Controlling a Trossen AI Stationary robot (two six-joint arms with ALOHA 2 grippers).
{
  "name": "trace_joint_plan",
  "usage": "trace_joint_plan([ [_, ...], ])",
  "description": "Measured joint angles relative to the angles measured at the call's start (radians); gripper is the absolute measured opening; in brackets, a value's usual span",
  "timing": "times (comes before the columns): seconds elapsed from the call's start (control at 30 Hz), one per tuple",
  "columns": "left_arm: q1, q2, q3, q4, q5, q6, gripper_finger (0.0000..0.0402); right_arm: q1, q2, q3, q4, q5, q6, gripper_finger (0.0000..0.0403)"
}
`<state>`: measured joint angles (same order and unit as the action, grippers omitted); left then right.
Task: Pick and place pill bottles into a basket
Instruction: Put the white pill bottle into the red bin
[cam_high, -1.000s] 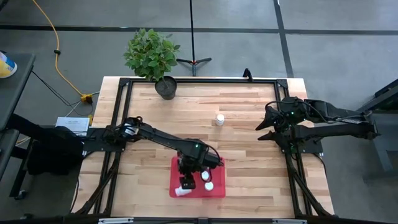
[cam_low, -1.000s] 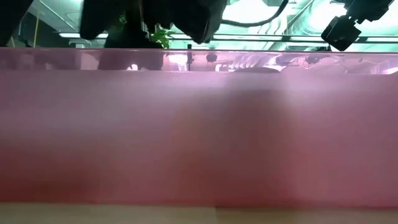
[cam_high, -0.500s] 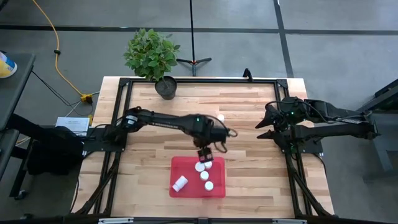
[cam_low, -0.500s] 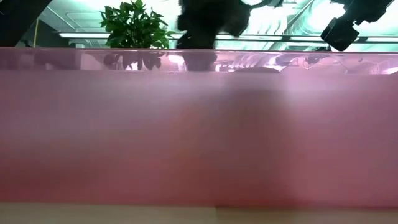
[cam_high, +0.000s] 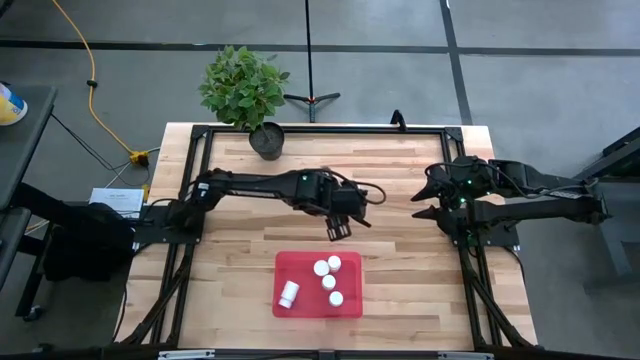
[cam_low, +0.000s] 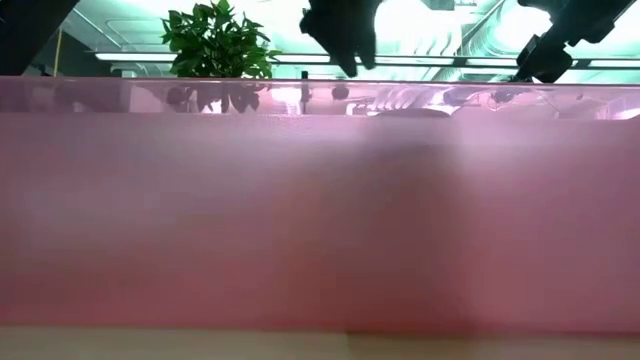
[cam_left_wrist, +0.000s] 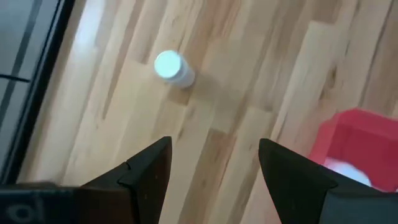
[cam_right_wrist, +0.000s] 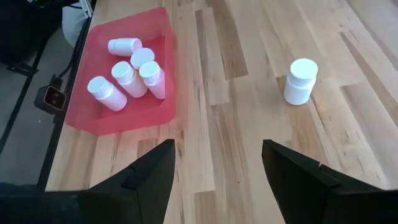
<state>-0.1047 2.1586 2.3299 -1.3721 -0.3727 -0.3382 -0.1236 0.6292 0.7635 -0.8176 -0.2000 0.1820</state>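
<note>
The left gripper (cam_high: 338, 226) hangs over the middle of the table (cam_high: 400, 290) with its fingers (cam_left_wrist: 146, 171) apart and nothing between them, while the right gripper (cam_high: 428, 203) waits at the table's right edge, also parted and empty. One white pill bottle (cam_left_wrist: 172, 67) stands upright on the bare wood just ahead of the left gripper, and five more lie in the red basket (cam_right_wrist: 106, 118) nearer the front edge. A second ago the left gripper was above the basket; it has since risen and swung back toward the lone bottle.
</note>
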Motion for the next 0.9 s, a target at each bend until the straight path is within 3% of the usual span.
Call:
trace_joint_plan([
  [0.27, 0.0, -0.048, -0.001, -0.098, -0.071, -0.02, 0.0275, 0.0, 0.0, 0.0, -0.014, -0.017, 0.001, 0.0232],
  [0.47, 0.0, -0.072, -0.027, -0.063, -0.061, -0.033, 0.0275, 0.0, -0.001, 0.0, -0.016, -0.04, 0.019, 0.0232],
  [0.73, -0.001, -0.168, -0.402, 0.264, 0.136, -0.04, 0.0268, 0.0, -0.001, 0.0, -0.03, -0.057, 0.027, 0.0232],
  [0.9, -0.001, -0.367, -0.731, 0.558, 0.159, -0.131, 0.0228, 0.0, -0.001, 0.0, -0.042, -0.062, 0.024, 0.0232],
])
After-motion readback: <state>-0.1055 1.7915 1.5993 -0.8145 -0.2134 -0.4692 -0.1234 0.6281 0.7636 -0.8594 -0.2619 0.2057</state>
